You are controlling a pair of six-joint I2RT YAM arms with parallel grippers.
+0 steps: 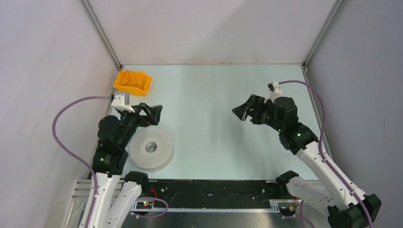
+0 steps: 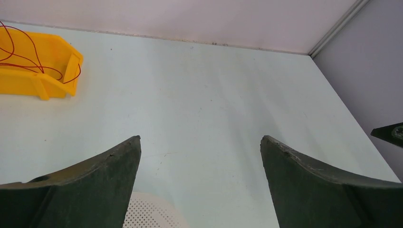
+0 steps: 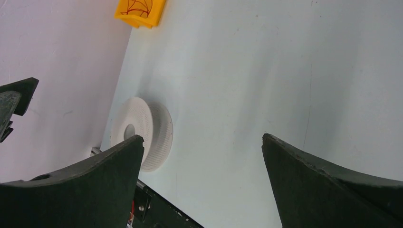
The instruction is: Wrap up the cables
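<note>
Pre-grasp: cables [image 2: 29, 56] coiled inside yellow bin [image 2: 52, 85], count unclear. Left claw [image 2: 200, 142], near bin, and right claw [image 3: 203, 140] gape empty; next, reach in.

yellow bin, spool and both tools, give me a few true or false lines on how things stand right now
1. The thin red-brown cables lie in the yellow plastic bin. True.
2. The left tool is shut on a cable. False: it is open and holds nothing.
3. The white perforated round spool lies flat on the pale table, beside the left arm. True.
4. The right tool rests on the spool. False: it hangs open over bare table, well apart from the spool.
</note>
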